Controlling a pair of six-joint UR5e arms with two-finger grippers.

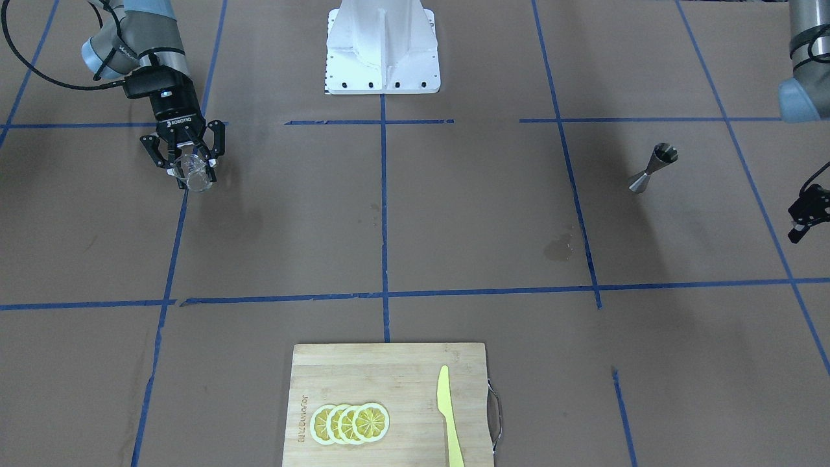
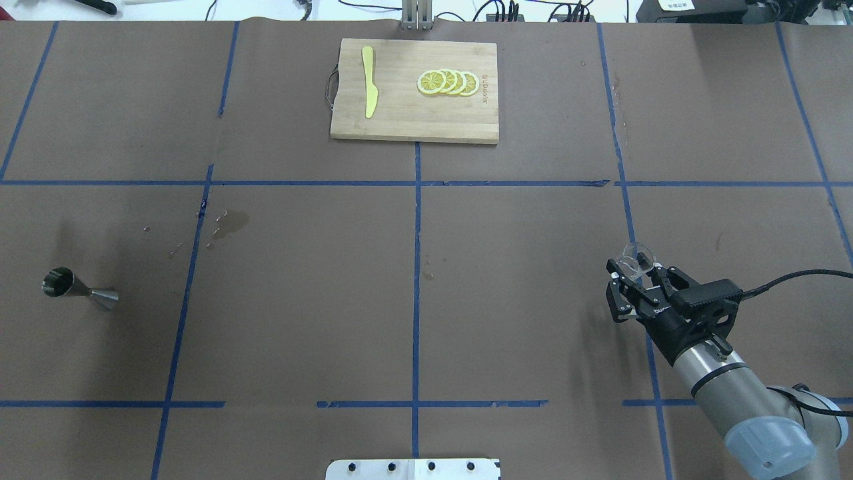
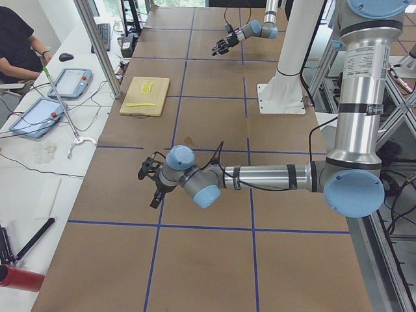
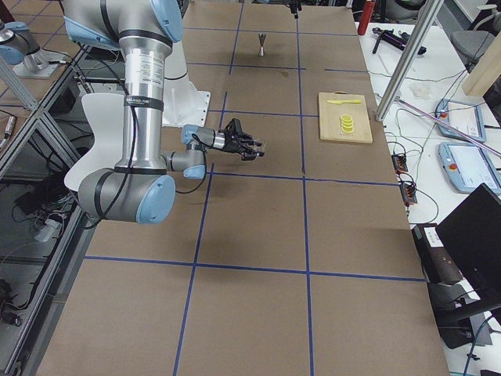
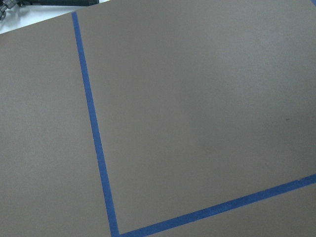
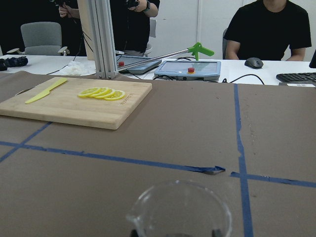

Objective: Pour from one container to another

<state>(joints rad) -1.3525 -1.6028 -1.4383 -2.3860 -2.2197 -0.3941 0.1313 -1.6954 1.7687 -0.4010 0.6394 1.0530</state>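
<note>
Overhead exterior view: right gripper (image 2: 633, 275) sits at the table's right side, fingers clamped on the glass cup (image 2: 637, 256), one on either side of its wall. The cup looks roughly upright and raised just off the paper, judging by the offset shadow in the front-facing view. The right wrist cam shows its rim and small spout low in frame; whether there's liquid in it I can't tell.

Steel jigger (image 2: 76, 288) stands upright at the opposite side of the table, open mouth up, well apart from the cup; nothing touches it.

Left gripper (image 1: 806, 211) only peeks in at the edge of the front-facing view and shows large in the left side view; can't tell if its fingers are apart or together. I see nothing in it; its wrist cam sees mostly bare paper and blue tape.

Progress, as I read it:
- cup pick-up done
- carry across to the jigger already made
- tilt and pour most likely done
- so late on, near the end

Left to do: set the cup down and let go. The jigger's mouth is narrow, so aim mattered.

Off-task: cutting board (image 2: 413, 123) w/ lemon slices (image 2: 448, 82) and yellow knife (image 2: 368, 90) at the far edge; a damp stain (image 2: 234, 222) on the paper over on the jigger's side.
</note>
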